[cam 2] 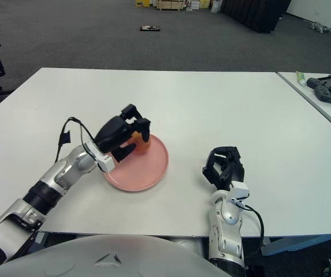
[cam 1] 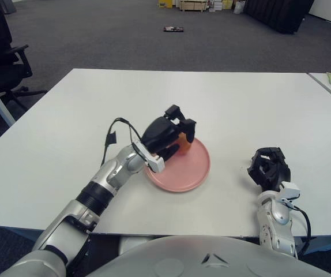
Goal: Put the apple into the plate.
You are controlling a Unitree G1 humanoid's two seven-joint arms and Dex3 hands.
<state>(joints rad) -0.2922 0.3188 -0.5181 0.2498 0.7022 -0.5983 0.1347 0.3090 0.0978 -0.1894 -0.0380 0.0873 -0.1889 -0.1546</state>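
A small orange-red apple (cam 1: 184,145) sits low over a round, flat pink plate (cam 1: 190,171) on the white table, mostly hidden by dark fingers.

The left hand (cam 2: 122,137) was over the pink plate (cam 2: 151,167), its fingers closed around the apple (cam 2: 142,141). The right hand (cam 2: 224,167) showed well to the right, beside the plate on the white desk (cam 2: 211,109).
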